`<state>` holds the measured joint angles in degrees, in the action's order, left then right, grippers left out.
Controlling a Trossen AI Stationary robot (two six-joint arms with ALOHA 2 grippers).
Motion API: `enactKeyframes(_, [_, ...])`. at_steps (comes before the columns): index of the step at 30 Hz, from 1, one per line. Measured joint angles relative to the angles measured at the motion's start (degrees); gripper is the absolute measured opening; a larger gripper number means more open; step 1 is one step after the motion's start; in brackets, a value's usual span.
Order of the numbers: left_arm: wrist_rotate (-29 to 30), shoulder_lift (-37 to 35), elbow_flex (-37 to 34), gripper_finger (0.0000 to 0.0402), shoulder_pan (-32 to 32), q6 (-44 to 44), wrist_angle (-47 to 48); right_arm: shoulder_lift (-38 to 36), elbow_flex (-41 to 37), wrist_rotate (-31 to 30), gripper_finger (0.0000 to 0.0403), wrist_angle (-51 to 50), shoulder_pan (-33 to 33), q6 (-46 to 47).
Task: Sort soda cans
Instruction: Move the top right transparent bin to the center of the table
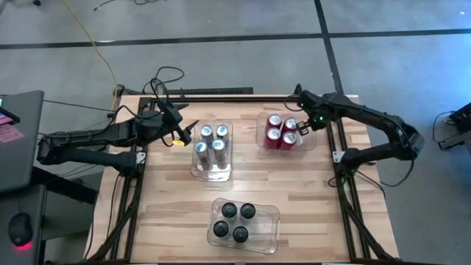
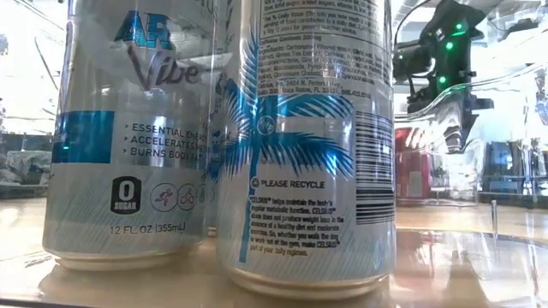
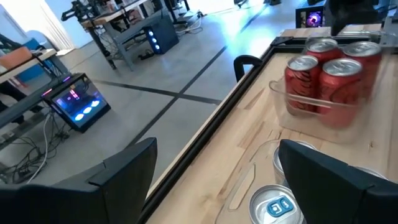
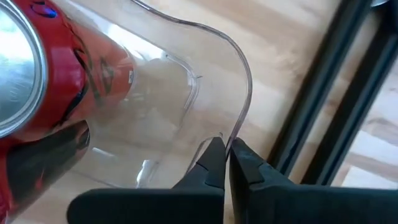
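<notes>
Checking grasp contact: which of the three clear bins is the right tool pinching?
The bin with the red cans, at the table's far right. The right tool is shut on its rim; the silver-blue and black cans' bins stand untouched.

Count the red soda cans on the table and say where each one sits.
4. All four red cans stand together in the clear bin at the table's far right, two by two, beside the right gripper. None shows elsewhere; none looks hidden.

Grey tiled floor (image 1: 221, 22), yellow cable (image 1: 99, 51), cluttered desks (image 3: 118, 15)
</notes>
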<state>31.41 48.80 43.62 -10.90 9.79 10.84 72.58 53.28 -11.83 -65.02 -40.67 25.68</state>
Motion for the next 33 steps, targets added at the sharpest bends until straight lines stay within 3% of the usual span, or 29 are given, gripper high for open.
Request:
enactKeyframes(15, [0.0, 0.0, 0.0, 0.0334, 0.0, -1.5, -0.3, -2.4, -0.4, 2.9, 0.001, 0.4, 14.3, 7.8])
enactKeyframes(33, [-0.3, 0.0, 0.0, 0.0334, 0.0, -3.0, -1.2, 3.0, -0.3, 4.1, 0.001, 23.3, 7.4, -9.0])
